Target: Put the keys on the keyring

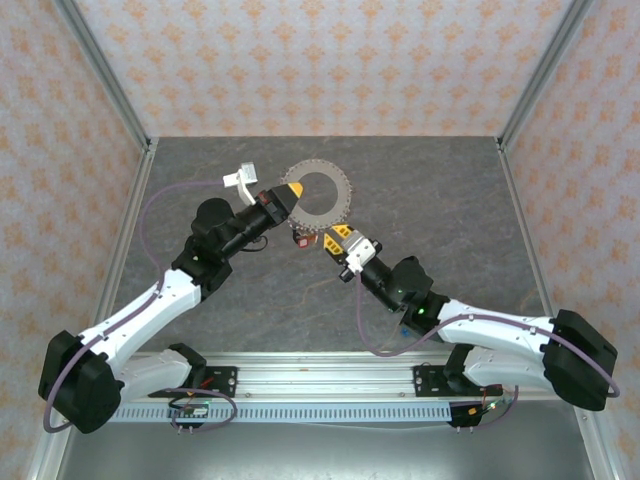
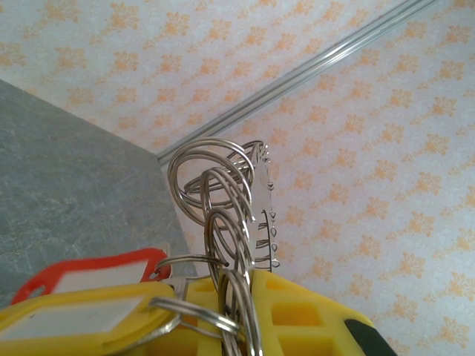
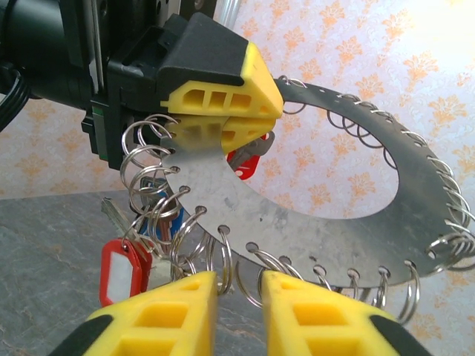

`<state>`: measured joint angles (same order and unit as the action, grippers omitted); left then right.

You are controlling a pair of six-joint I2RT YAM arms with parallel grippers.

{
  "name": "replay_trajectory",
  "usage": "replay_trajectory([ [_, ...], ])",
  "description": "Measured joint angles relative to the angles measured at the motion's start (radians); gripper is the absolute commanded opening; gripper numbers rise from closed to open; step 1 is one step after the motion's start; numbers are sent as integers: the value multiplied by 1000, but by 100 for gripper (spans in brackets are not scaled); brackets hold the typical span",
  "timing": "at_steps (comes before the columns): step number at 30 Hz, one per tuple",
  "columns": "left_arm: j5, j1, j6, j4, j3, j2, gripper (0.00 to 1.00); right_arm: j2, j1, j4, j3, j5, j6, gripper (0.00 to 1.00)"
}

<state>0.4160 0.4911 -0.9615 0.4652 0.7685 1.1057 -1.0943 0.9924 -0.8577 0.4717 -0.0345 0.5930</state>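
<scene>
The keyring (image 1: pixel 343 200) is a flat metal disc with a wide hole, held off the table. My left gripper (image 1: pixel 293 190) is shut on its left rim; the right wrist view shows those yellow fingers (image 3: pixel 252 89) clamped on the plate (image 3: pixel 215 185). Many split rings hang from the rim's holes. Keys with red (image 3: pixel 122 271) and blue (image 3: pixel 159 222) tags dangle at the lower left. My right gripper (image 3: pixel 239 278) stands just below the rim, open by a narrow gap with split rings hanging in it. In the left wrist view, red (image 2: pixel 89 271) and yellow (image 2: pixel 82 315) tags hang beside the edge-on plate (image 2: pixel 263 193).
The grey stone-look table (image 1: pixel 450 220) is walled by patterned panels on three sides. A small white object (image 1: pixel 240 180) is fixed to the left wrist. The arm bases sit on a rail (image 1: pixel 330 385) at the near edge.
</scene>
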Motion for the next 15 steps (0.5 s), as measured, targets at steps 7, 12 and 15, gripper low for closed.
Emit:
replay_trajectory([
  [7, -6, 0, -9, 3, -5, -2, 0, -40, 0, -9, 21, 4, -17, 16],
  [12, -6, 0, -10, 3, -5, -2, 0, -71, 0, -21, 32, 4, -20, 10],
  [15, -6, 0, -10, 4, -5, -2, 0, -77, 0, -26, 37, 4, -20, 11],
])
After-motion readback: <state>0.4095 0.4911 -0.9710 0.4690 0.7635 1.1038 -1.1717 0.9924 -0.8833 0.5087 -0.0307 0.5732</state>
